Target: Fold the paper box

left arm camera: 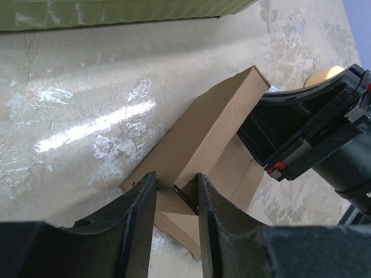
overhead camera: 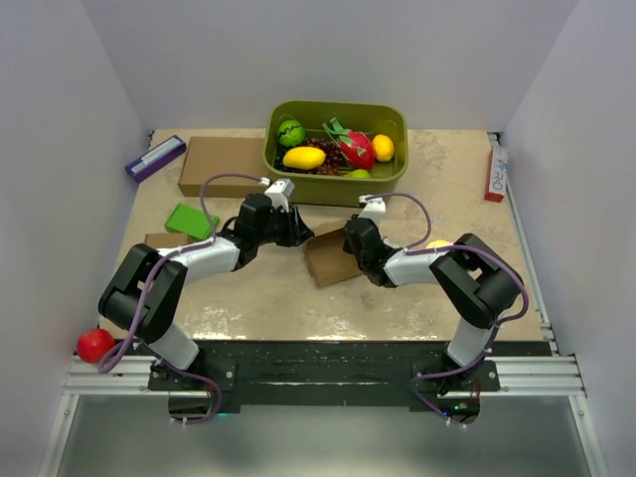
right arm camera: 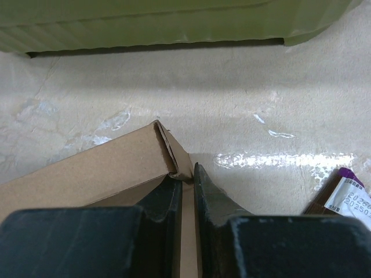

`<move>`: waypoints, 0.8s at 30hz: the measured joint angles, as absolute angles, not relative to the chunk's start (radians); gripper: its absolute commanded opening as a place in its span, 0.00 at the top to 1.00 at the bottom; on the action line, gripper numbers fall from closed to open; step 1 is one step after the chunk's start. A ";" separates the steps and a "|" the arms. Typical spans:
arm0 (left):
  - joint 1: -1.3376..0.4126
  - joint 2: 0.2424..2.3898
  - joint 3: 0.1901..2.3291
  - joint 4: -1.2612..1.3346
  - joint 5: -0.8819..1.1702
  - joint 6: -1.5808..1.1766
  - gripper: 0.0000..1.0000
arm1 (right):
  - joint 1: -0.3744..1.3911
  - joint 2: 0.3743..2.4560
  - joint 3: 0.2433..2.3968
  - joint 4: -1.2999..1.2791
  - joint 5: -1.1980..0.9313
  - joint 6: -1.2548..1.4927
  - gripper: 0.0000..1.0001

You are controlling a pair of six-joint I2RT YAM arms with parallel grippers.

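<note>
The paper box (overhead camera: 326, 258) is plain brown thin cardboard, partly folded, lying at the table's middle between both arms. In the left wrist view it (left arm camera: 203, 133) shows a raised folded wall running away from the fingers, with flat flaps beside it. My left gripper (overhead camera: 296, 232) straddles the near end of that wall; both fingers (left arm camera: 145, 202) press on it. My right gripper (overhead camera: 354, 240) is at the box's right end. In the right wrist view its fingers (right arm camera: 168, 200) are nearly together, with a cardboard flap (right arm camera: 98, 168) pinched between them.
A green bin (overhead camera: 393, 177) of toy fruit stands just behind the box. A large brown carton (overhead camera: 221, 164) and a purple box (overhead camera: 155, 157) are at the back left. A green object (overhead camera: 191, 219) and a small brown carton (overhead camera: 164, 240) lie on the left. A red ball (overhead camera: 95, 344) sits front left. A red-white box (overhead camera: 496, 171) lies far right.
</note>
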State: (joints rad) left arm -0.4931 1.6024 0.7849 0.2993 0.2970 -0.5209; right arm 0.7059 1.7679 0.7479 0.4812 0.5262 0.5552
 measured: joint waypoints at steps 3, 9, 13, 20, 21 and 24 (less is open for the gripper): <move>-0.493 1.602 0.780 0.309 0.300 -0.529 0.69 | 0.706 1.776 0.760 0.467 0.544 0.580 1.00; -0.493 1.597 0.770 0.330 0.303 -0.540 0.70 | 0.709 1.776 0.769 0.442 0.570 0.617 1.00; -0.494 1.597 0.768 0.338 0.308 -0.540 0.70 | 0.714 1.776 0.770 0.430 0.590 0.641 1.00; -0.494 1.592 0.759 0.345 0.317 -0.541 0.67 | 0.715 1.750 0.748 0.433 0.558 0.601 0.95; -0.495 1.591 0.758 0.344 0.319 -0.542 0.66 | 0.714 1.739 0.746 0.419 0.546 0.588 0.78; -0.498 1.583 0.752 0.331 0.325 -0.544 0.59 | 0.712 1.711 0.746 0.359 0.508 0.559 0.56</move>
